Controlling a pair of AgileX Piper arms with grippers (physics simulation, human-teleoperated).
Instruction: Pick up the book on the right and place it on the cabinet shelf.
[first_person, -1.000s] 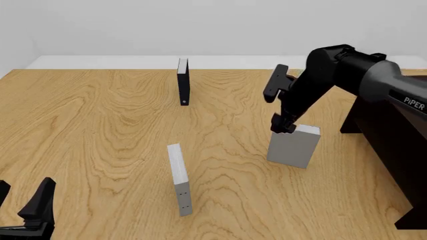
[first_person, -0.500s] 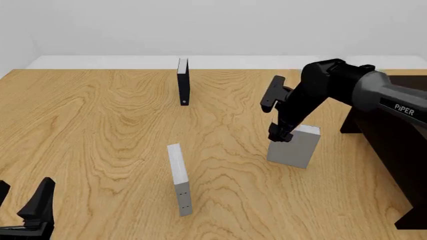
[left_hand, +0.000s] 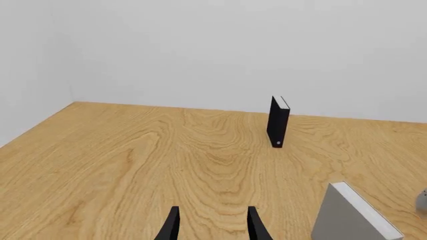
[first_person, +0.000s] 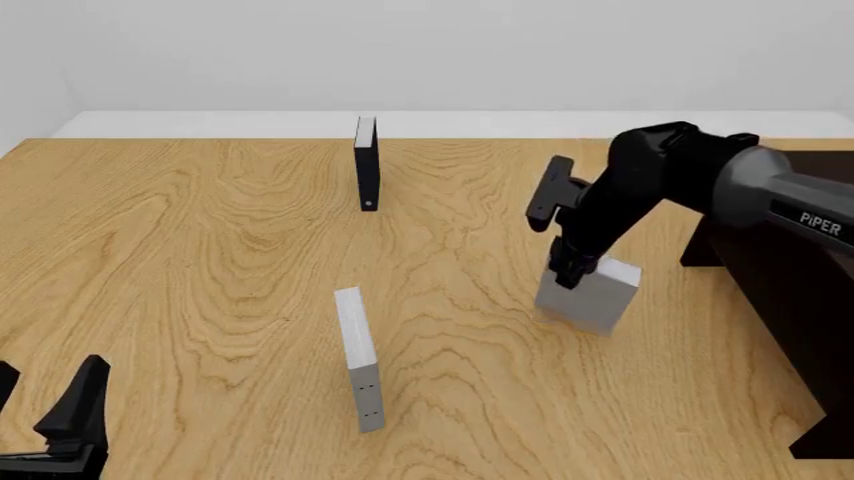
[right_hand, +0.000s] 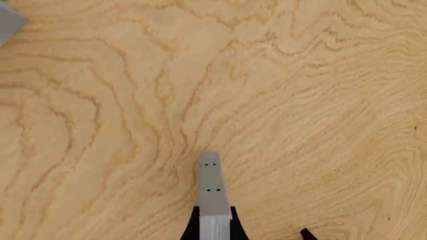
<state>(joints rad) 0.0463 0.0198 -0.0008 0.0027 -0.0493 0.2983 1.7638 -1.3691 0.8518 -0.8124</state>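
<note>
Nearest, the left gripper sits spread and empty on the wood-grain table. Beyond it, the right gripper pinches the book beside the cabinet, whose shelf is cut off; white walls behind

Bright, even, diffuse light, no clear source, only faint soft shadows at the foot of the book, no glare on the matte worktop, sharp focus throughout, no blur, no edge distortion, clean noiseless render
</note>
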